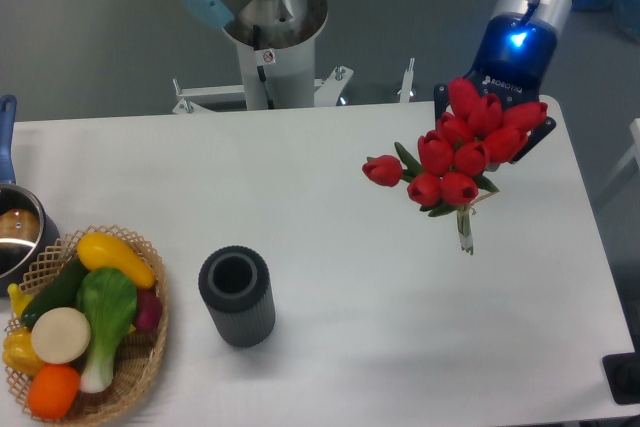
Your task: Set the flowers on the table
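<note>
The flowers [455, 159], a bunch of red tulips with green leaves, hang at the right back of the white table [330, 177]. Their thin stems point down toward the tabletop, ending around the middle right. My gripper [492, 125] comes in from the top right with a blue-lit wrist. It sits right behind the tulip heads, which hide its fingertips. It appears shut on the bunch and holds it tilted, and I cannot tell whether the stem end touches the surface.
A dark grey ribbed cylinder vase [236, 297] stands open-topped at the front centre-left. A wicker basket [140, 367] of toy vegetables sits at the front left. A metal pot [15, 237] is at the left edge, and the robot base [265, 37] is behind the table.
</note>
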